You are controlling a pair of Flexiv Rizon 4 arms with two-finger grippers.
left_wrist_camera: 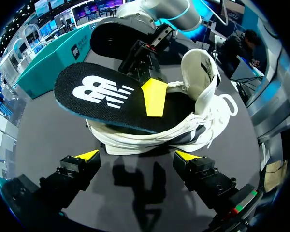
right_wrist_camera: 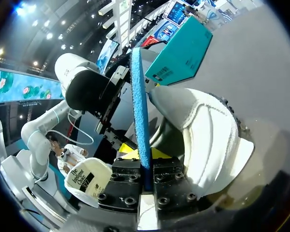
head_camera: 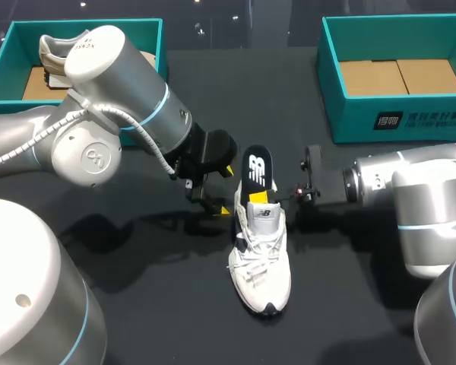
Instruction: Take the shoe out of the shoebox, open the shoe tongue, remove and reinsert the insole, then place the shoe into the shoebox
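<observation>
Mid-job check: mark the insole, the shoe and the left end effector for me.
insole (head_camera: 258,169): head view, on its black printed top face.
shoe (head_camera: 261,262): head view, on the laced forefoot.
left end effector (left_wrist_camera: 137,155): left wrist view, midway between its two yellow tips.

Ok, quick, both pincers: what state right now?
Left pincer: open, holding nothing.
Right pincer: closed on the insole.

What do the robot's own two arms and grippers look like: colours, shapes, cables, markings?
The left arm and right arm are glossy silver tubes with bulbous round joints ringed in light blue. A white ribbed cable runs along the left one, whose joint cap bears a logo. The left gripper and right gripper have blocky black bolted bodies, bright yellow fingertips.
</observation>
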